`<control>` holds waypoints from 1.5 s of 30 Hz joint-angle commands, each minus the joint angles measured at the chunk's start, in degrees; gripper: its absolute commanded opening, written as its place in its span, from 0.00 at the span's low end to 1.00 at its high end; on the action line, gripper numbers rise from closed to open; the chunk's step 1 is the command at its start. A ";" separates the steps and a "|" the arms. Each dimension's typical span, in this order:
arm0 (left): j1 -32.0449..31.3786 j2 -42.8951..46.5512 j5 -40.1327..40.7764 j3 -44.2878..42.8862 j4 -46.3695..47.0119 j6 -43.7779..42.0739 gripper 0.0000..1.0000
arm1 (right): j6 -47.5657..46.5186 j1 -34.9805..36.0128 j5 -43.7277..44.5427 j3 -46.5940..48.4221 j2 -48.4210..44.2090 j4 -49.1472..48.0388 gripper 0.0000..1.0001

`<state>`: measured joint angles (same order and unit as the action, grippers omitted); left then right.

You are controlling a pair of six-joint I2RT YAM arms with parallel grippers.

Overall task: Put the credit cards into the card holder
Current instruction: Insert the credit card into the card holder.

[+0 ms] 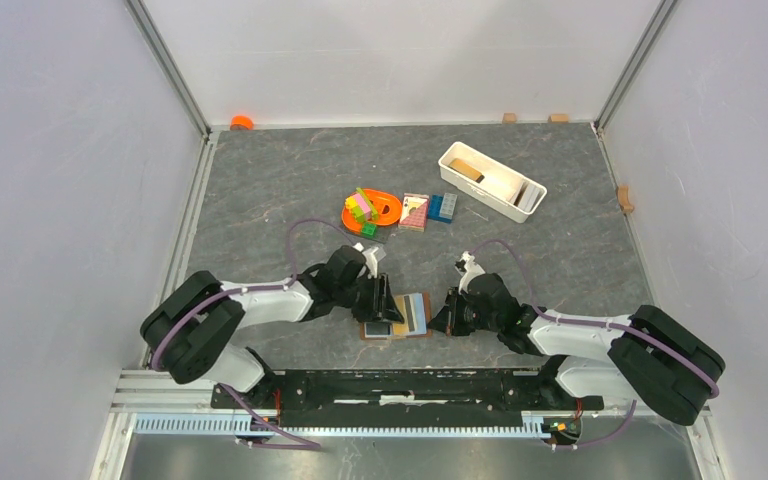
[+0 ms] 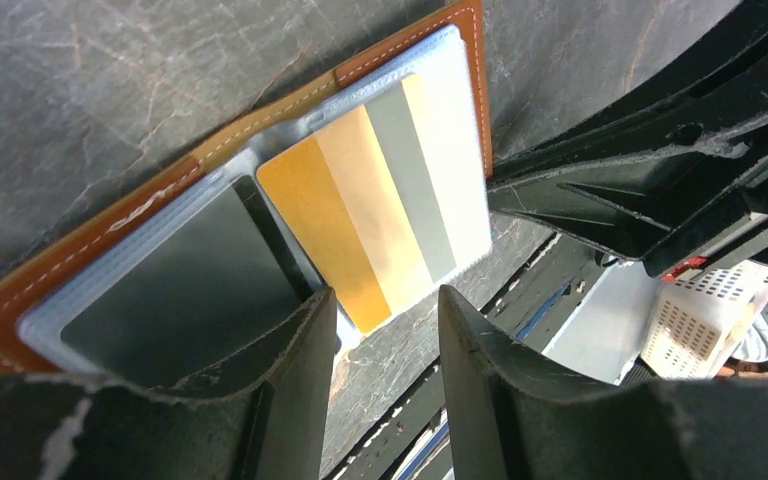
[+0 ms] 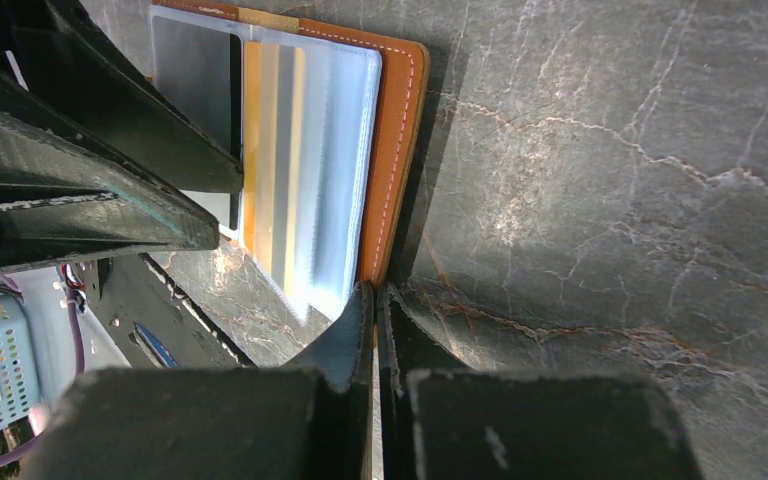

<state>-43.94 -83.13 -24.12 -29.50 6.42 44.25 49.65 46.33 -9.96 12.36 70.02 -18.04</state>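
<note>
The card holder point(image 1: 398, 323) lies open and flat on the bench point(image 1: 260, 180), near the front edge, between the two grippers. The left gripper point(image 2: 385, 300) hangs with its fingers apart over the holder's left part, where a dark grey card point(image 2: 180, 290) sits under a clear sleeve; a gold-striped card point(image 2: 370, 210) is only partly in the right sleeve. The right gripper point(image 3: 373, 290), its fingers pressed together, has its tips at the holder's right brown border.

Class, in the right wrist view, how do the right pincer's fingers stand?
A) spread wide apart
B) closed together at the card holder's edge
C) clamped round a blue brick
B: the fingers of the right pincer meet, with their tips at the orange border of the card holder.
</note>
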 commanded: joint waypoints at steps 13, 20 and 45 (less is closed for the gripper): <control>-3.84 -5.44 2.77 -7.82 1.86 0.39 0.47 | -1.83 0.61 3.92 -1.12 1.28 5.08 0.00; -5.00 -7.74 -0.06 -7.75 7.16 2.25 0.47 | -1.66 0.78 4.11 -1.40 1.27 5.01 0.00; -2.20 16.76 19.49 1.91 -14.82 4.38 0.82 | -4.13 0.79 10.35 0.41 -3.41 13.30 0.00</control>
<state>-46.87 -67.53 -5.39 -31.55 -9.82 44.73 47.66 47.13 -2.98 13.34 65.47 -10.79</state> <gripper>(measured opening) 0.817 0.006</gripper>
